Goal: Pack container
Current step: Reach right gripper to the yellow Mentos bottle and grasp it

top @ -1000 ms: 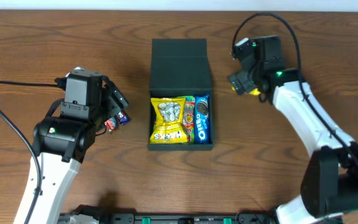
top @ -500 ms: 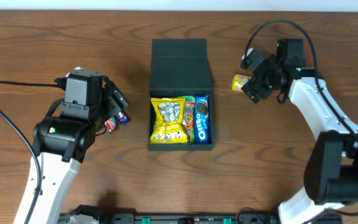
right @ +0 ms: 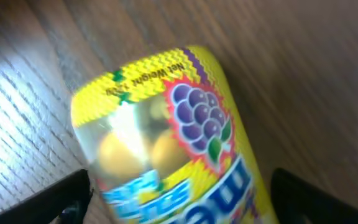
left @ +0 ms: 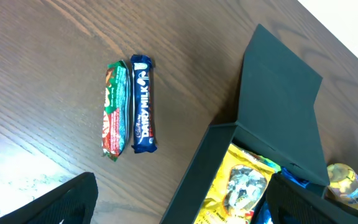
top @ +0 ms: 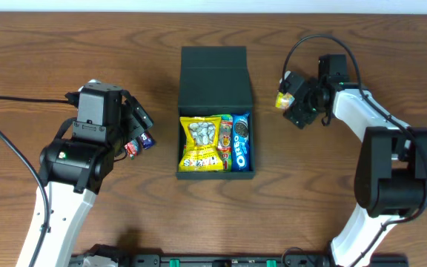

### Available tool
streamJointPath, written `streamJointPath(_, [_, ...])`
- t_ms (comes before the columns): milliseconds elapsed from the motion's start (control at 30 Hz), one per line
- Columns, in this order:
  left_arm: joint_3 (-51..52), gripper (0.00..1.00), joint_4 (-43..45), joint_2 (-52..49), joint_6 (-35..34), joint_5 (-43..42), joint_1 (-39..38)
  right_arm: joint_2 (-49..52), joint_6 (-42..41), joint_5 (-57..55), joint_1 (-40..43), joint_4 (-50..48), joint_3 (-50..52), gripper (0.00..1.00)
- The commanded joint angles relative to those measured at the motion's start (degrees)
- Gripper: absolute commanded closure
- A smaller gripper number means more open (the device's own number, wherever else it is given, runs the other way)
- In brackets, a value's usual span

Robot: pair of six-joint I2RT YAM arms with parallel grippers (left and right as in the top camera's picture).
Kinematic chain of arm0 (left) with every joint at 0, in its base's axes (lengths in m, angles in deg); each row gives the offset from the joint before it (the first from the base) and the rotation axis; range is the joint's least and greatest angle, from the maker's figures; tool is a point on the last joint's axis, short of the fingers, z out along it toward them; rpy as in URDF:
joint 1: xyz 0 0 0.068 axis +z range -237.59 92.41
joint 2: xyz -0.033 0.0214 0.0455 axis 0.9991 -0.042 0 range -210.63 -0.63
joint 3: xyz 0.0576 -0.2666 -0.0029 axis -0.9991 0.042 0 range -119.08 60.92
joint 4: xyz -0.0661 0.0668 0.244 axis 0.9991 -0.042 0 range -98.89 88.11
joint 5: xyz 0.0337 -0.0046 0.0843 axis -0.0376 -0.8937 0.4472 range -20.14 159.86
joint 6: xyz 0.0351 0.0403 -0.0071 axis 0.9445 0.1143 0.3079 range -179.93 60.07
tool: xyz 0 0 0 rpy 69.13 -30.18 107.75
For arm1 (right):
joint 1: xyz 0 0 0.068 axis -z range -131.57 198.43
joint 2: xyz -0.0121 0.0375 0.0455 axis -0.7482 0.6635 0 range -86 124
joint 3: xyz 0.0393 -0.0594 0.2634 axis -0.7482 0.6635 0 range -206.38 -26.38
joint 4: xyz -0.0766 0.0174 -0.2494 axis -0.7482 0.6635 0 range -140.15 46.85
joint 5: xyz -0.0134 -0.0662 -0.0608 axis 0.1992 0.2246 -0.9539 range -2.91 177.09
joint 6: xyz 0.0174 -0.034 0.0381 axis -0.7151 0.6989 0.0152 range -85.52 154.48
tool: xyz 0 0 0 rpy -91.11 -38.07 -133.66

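**Q:** Cardboard, dark and matte: where is that box?

**A:** The container (top: 215,78) sits mid-table (top: 288,208) between the two arms. Its long axis runs from the near edge to the far edge. The lid flap is folded open at the far end.

**Q:** What's inside?

**A:** Three packets lie side by side, lengthwise: a yellow snack bag (top: 202,142), a narrow red-brown packet (top: 225,141) and a blue Oreo pack (top: 242,141).

**Q:** And to either side of it?

**A:** The left gripper (top: 139,122) is spread wide and holds nothing. Near it, a red-and-green bar (left: 115,111) and a blue Dairy Milk bar (left: 143,104) lie touching on the wood. To the right, the right gripper (top: 289,102) is also spread. It straddles a yellow candy packet (right: 166,137) with grapes printed on it.
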Motion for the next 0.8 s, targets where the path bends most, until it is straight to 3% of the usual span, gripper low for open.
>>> streamJointPath(0, [0.57, 0.12, 0.00, -0.33, 0.20, 0.35, 0.17, 0.48, -0.85, 1.09, 0.35, -0.02, -0.04, 0.33])
streamJointPath(67, [0.57, 0.12, 0.00, -0.33, 0.20, 0.35, 0.17, 0.48, -2.93, 1.11, 0.35, 0.02, -0.04, 0.41])
streamJointPath(233, [0.57, 0.12, 0.02, -0.33, 0.20, 0.35, 0.17, 0.48, -8.13, 2.23, -0.20, -0.02, -0.04, 0.45])
streamJointPath(333, [0.57, 0.12, -0.02, -0.33, 0.20, 0.35, 0.17, 0.17, -12.85, 4.66, -0.90, -0.44, -0.13, 0.60])
streamJointPath(500, [0.57, 0.12, -0.02, -0.33, 0.20, 0.35, 0.17, -2.32, -30.73, 9.29, -2.45, -3.04, -0.76, 0.70])
streamJointPath(567, [0.55, 0.12, -0.07, -0.33, 0.22, 0.35, 0.17, -5.46, -41.68, 11.54, -3.32, -2.71, -1.99, 0.78])
streamJointPath(633, [0.57, 0.12, -0.22, -0.33, 0.24, 0.35, 0.17, -9.14, -49.94, 14.40, -4.07, -1.42, -2.71, 0.81])
streamJointPath(767, [0.57, 0.12, -0.52, -0.33, 0.22, 0.35, 0.17, -17.44, -59.93, 17.62, -7.06, 2.78, -2.82, 0.85])
